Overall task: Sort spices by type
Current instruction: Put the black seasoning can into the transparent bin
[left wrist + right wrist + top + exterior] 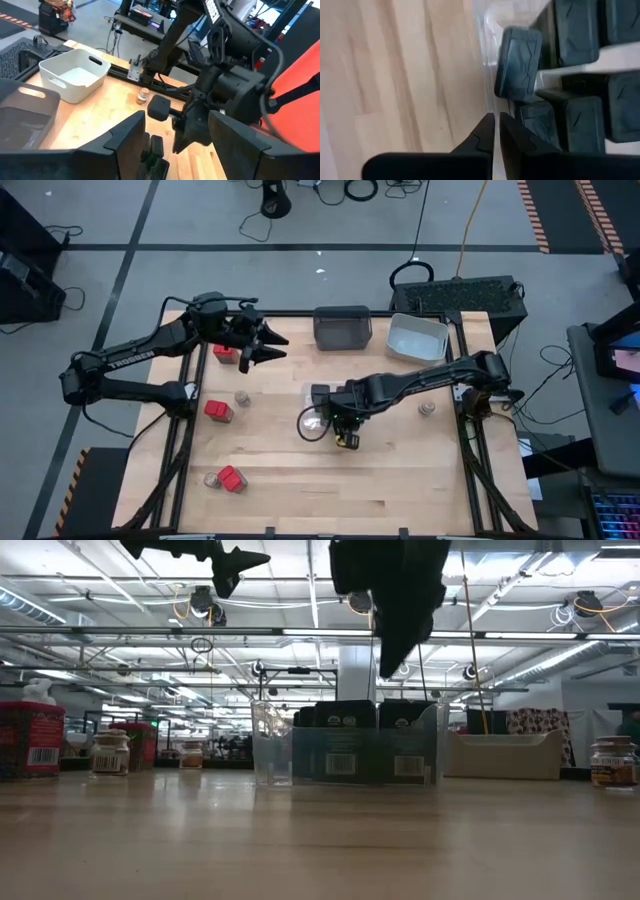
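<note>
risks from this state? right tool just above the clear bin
1. Right tool is shut and empty right over the clear bin wall; dropping lower could clip the rim and shove the bin.
2. One dark spice box sits tilted on the others; a nudge may tip it out.
3. Left tool hangs open above a red-topped box; a skewed descent could topple it.

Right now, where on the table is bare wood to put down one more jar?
Bare wood lies along the near edge, right of the red box, and right of the clear bin up to the lone jar. It is crowded at the left, around the red boxes and jars.
</note>
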